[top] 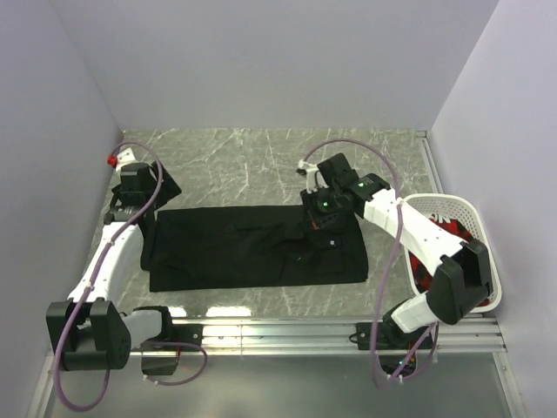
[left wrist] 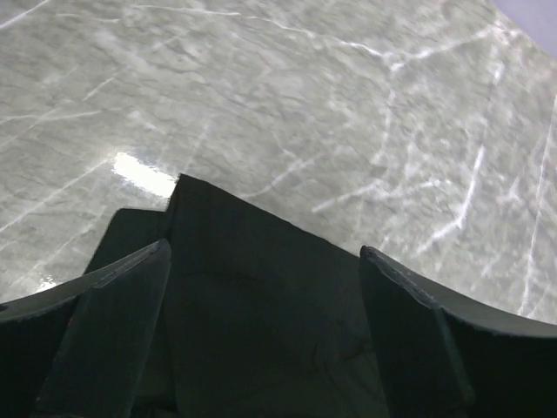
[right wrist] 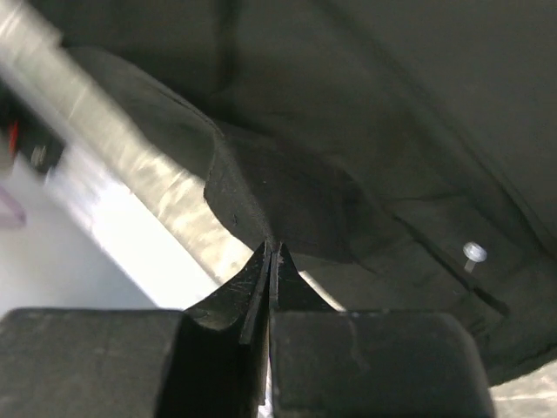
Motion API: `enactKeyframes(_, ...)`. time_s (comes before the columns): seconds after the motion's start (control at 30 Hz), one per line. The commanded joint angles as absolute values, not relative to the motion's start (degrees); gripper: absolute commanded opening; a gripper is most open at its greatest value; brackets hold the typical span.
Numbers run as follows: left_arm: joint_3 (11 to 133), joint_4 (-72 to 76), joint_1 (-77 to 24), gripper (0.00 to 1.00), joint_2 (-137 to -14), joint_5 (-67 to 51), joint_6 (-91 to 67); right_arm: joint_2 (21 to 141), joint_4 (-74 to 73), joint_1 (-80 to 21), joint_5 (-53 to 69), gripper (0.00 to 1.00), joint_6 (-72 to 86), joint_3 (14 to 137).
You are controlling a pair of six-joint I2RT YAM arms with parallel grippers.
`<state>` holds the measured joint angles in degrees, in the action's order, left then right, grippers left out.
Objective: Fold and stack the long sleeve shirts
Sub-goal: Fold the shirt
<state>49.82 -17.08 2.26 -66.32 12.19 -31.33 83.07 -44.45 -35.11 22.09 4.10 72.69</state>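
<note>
Black shirt (top: 252,248) on the table, lying just to the left of the white basket (top: 474,209). It's soft matte cloth pressed into a long, flat, roughly rectangular slab with a few shallow creases. The basket is hard plastic with a lattice wall and rounded corners, and there's red and dark fabric (top: 428,261) bundled inside. The right gripper (top: 315,219) is up above the shirt, at the end nearest the basket, with its pads pressed together on a raised fold of black cloth. Up close, that fold stands in a thin ridge between the fingers (right wrist: 348,361), and one small pale round button (right wrist: 474,252) shows on the placket beside it. The left gripper (top: 148,211) is at the shirt's far corner, at the end away from the basket. Its two dark, wedge-shaped fingers (left wrist: 113,331) are spread wide with the pointed corner of the cloth lying between them, and I can't tell if they touch it. The table (top: 244,165) is glossy grey-green stone look, veined in white and throwing back bright glare. A silvery metal rail (top: 278,329) runs along its near edge up to the basket's near corner. Plain pale lilac walls (top: 261,61) close in on three sides, and a little red part (top: 111,159) sits on the left gripper.
</note>
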Motion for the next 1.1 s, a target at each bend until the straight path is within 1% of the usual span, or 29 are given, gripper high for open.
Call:
enactKeyframes(0.0,49.6,-15.6,0.4,0.97,-63.9,13.4,-27.9,83.9,-38.5,-30.6,21.1,0.00,11.8,69.9)
enactKeyframes(0.03,49.8,-15.9,-1.3,0.98,-63.5,13.4,-27.5,84.3,-38.1,-28.8,20.6,0.00,13.3,69.3)
enactKeyframes(0.13,49.3,-17.0,-3.9,0.99,-62.5,14.4,-26.1,85.4,-39.0,-25.9,18.9,0.00,15.3,69.0)
enactKeyframes(0.27,47.4,-16.6,-6.8,0.99,-60.7,12.7,-25.3,87.4,-40.9,-24.1,16.5,0.00,16.4,69.7)
enactKeyframes(0.63,47.3,-16.8,-9.3,0.99,-63.0,10.3,-24.4,93.1,-42.6,-20.6,7.4,0.01,19.0,69.9)
enactKeyframes(0.67,47.4,-16.8,-9.4,0.98,-63.1,10.2,-24.5,93.7,-42.5,-20.5,6.5,0.03,19.2,70.1)
enactKeyframes(0.7,47.3,-16.7,-9.5,0.98,-63.2,10.2,-24.5,94.1,-42.4,-20.3,6.2,0.10,19.4,70.7)
enactKeyframes(0.8,47.3,-17.0,-9.6,0.98,-63.7,10.1,-24.4,96.0,-41.0,-20.2,6.1,0.28,20.1,71.7)
enactKeyframes(0.87,47.4,-17.4,-9.7,0.99,-64.2,10.1,-24.5,96.3,-39.5,-20.3,6.1,0.35,20.8,72.2)
enactKeyframes(0.9,47.5,-17.6,-9.8,0.99,-64.4,10.3,-24.6,96.1,-38.9,-20.2,5.8,0.40,21.0,72.1)
enactKeyframes(1.0,47.6,-18.5,-10.1,0.99,-65.5,10.6,-24.7,92.6,-35.1,-20.3,6.1,0.44,20.6,69.8)
enactKeyframes(1.03,47.9,-18.7,-10.2,0.98,-65.9,10.6,-24.7,91.0,-31.7,-20.3,7.4,0.45,20.1,68.6)
enactKeyframes(1.07,47.9,-19.0,-10.5,0.98,-66.1,10.5,-24.7,88.0,-29.9,-20.4,8.5,0.47,19.8,67.2)
